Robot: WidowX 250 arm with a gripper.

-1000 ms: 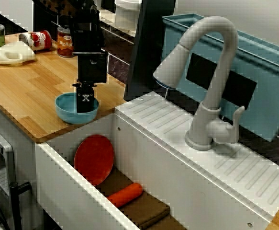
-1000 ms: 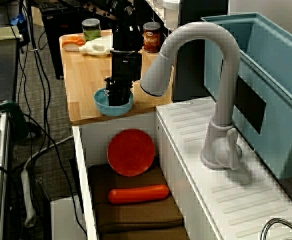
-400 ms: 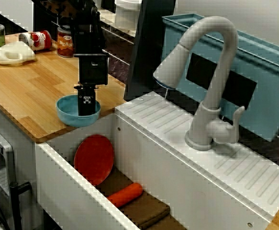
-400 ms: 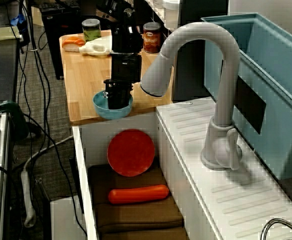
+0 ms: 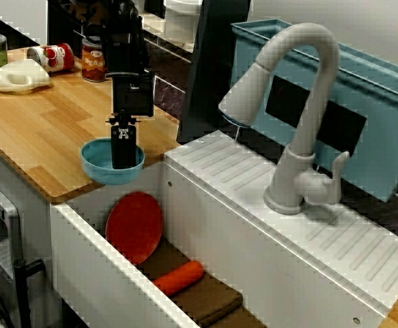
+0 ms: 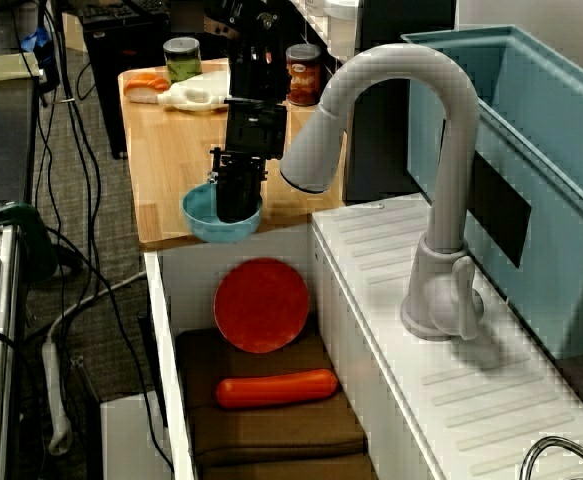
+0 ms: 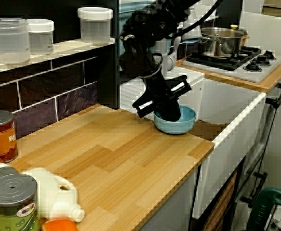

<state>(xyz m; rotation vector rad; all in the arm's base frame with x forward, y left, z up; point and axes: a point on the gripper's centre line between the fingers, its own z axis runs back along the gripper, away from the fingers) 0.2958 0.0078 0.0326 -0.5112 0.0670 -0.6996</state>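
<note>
Jaws point down into a blue bowl (image 5: 100, 167) and are shut, with both fingers inside. The bowl sits at the corner of the wooden desk (image 5: 41, 130), at the edge that meets the white sink (image 6: 166, 330). In the view from the desk the bowl (image 7: 184, 125) looks slightly tilted; whether its base touches the wood cannot be told. The black arm (image 5: 127, 61) rises straight above it.

Down in the sink, a red plate (image 5: 134, 225) leans against the wall just below the bowl. An orange carrot (image 5: 178, 277) lies on a brown cloth (image 5: 212, 301) beside the plate. A grey faucet (image 5: 308, 102) arches over the sink to the right, well apart from the bowl. 2 cans (image 5: 93, 60) stand at the far side of the desk.
</note>
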